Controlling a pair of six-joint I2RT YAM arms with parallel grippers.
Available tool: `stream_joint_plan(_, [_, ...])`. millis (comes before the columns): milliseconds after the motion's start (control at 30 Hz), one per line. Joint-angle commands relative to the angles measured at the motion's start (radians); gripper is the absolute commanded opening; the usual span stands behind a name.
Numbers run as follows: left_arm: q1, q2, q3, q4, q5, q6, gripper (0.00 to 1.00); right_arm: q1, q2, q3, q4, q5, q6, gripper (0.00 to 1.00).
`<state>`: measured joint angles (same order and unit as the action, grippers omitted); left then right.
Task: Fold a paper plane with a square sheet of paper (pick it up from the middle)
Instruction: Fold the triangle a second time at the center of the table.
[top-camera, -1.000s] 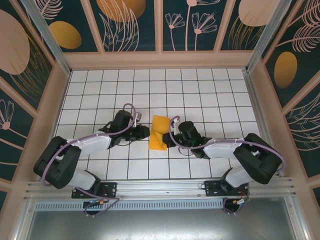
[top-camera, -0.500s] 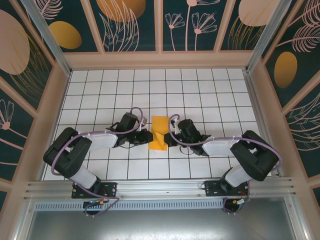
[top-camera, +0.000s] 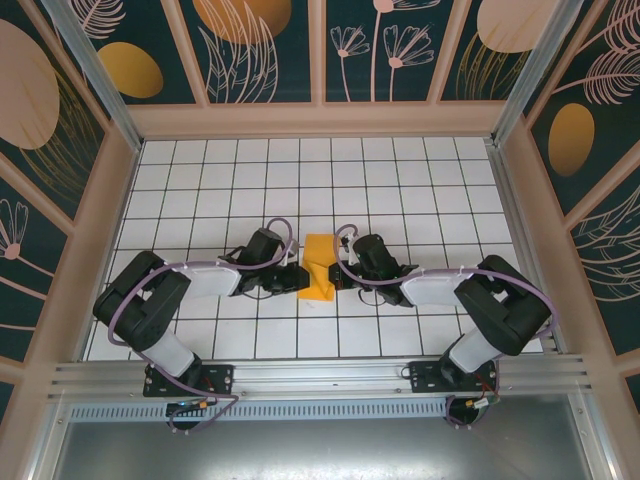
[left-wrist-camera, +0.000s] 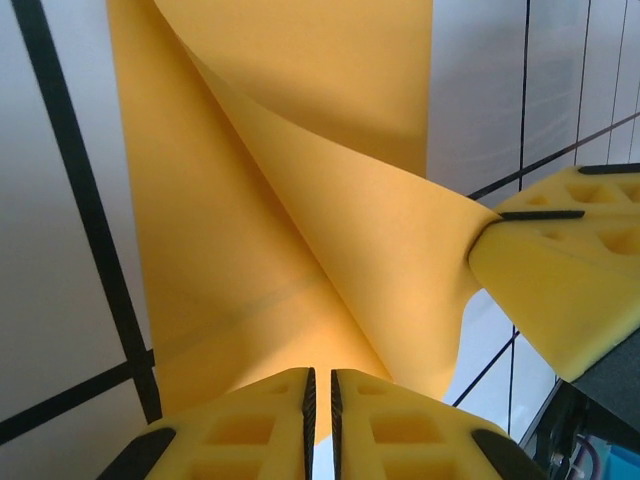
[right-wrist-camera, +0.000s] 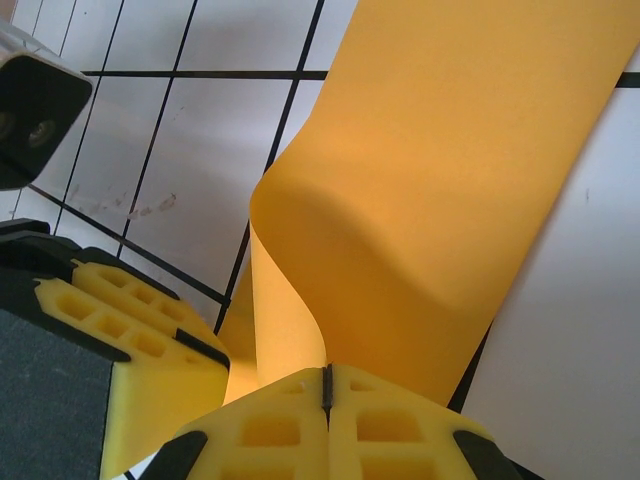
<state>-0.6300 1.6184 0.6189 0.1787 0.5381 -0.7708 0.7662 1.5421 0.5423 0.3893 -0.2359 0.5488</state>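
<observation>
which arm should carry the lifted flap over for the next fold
Right, probably. The right gripper is shut on the raised, curling flap of the square sheet of paper, so it can lay it over. The left gripper is at the opposite edge, better as an anchor.

**Closing in from both sides**

The partly folded orange-yellow sheet of paper (top-camera: 318, 262) lies mid-way across the white gridded table (top-camera: 400, 180). The left pincer (top-camera: 297, 274) is right at its left edge and the right pincer (top-camera: 340, 272) at its right, both arms reaching low.

Paper (left-wrist-camera: 290, 200) — upper edge in view
</observation>
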Motion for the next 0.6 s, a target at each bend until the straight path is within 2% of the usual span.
stream_joint_plan(0, [-0.012,-0.002,-0.001,-0.022,-0.007,0.017,0.17,-0.005,0.016,0.028,-0.022,0.014,-0.013,0.00])
stream_joint_plan(167, [-0.017,0.005,0.021,-0.130,-0.145,0.032,0.14,-0.005,0.017,0.031,-0.026,0.020,-0.015,0.00])
stream_joint_plan(567, [-0.015,0.002,0.041,-0.203,-0.260,0.060,0.13,-0.005,0.028,0.066,-0.034,-0.002,-0.028,0.00])
